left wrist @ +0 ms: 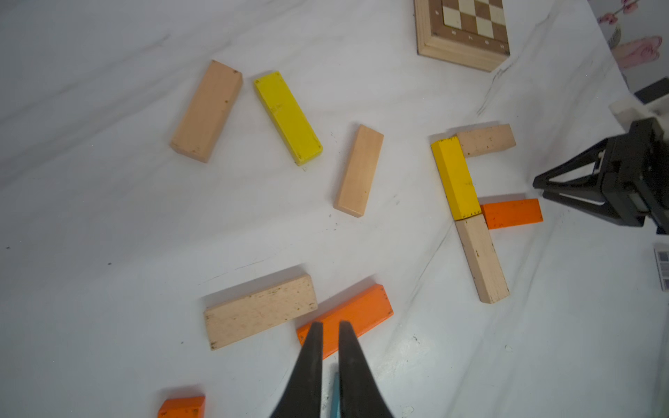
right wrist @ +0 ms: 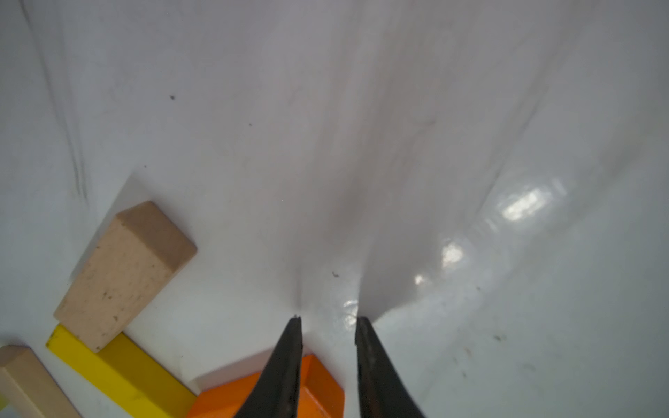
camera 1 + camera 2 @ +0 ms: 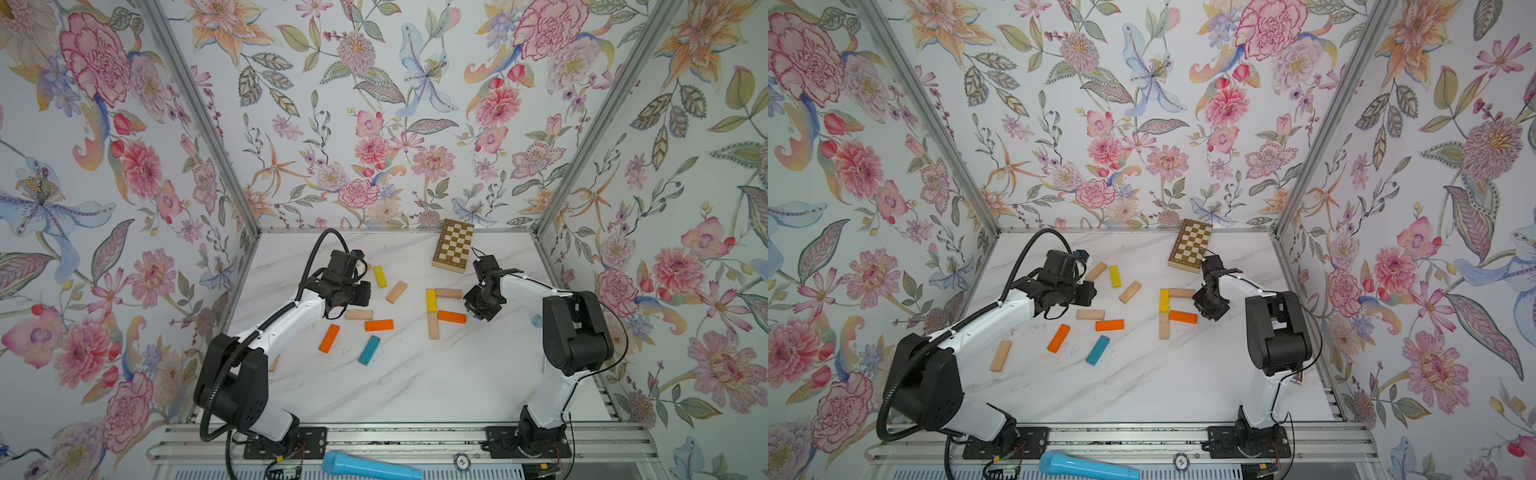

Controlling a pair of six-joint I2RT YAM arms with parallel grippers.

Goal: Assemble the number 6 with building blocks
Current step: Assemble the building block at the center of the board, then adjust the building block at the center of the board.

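Four building blocks lie joined as part of a figure: a beige bar on top, a yellow stem, a beige stem below it and an orange bar branching off. My right gripper is open at the free end of that orange bar, with bare table between its tips. My left gripper is shut and empty, hovering over a loose orange block beside a beige one. A sliver of the teal block shows between its fingers.
Loose blocks lie mid-table: yellow, beige, orange, teal, and beige ones by the left arm. A chequered board lies at the back. A blue microphone lies on the front rail.
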